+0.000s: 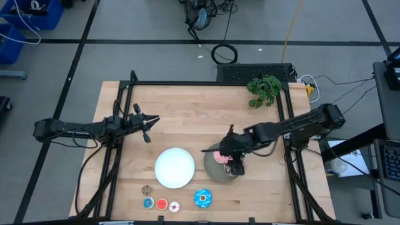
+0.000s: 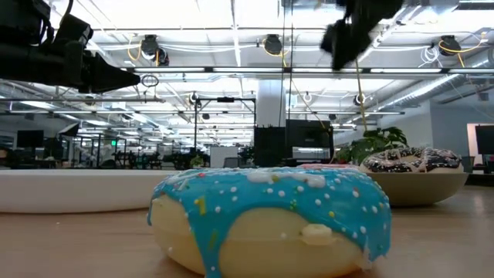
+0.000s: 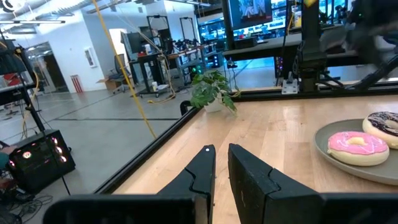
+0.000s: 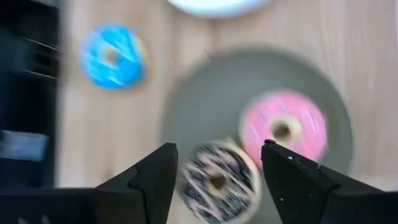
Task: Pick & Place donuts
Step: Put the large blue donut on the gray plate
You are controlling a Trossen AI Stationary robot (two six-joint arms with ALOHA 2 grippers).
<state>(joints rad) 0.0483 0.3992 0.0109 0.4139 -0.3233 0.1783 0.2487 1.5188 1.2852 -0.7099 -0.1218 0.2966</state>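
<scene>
Two donuts already lie on the grey plate (image 1: 215, 170) in the high view, pink donut (image 1: 217, 155) at its 11 o'clock, with the right tool (image 1: 237, 167) over the plate's 3 o'clock; four tiny donuts (image 1: 160, 201) and the blue donut (image 1: 202, 198) wait on the worktop (image 1: 187, 112). From the low view, the blue donut (image 2: 270, 220) fills the foreground. Left wrist view: left tool (image 3: 221, 168) nearly closed, empty. Right wrist view: right tool (image 4: 217, 163) about half open and closing, holding nothing, above the dark drizzled donut (image 4: 217, 180); lifting carelessly could nudge it off the rim.

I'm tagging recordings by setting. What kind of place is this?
Probably a robotics lab or open workshop: a wooden table in a black frame on a taped concrete floor, rows of benches and monitors behind, exposed ceiling lights, cables, and a potted plant.
</scene>
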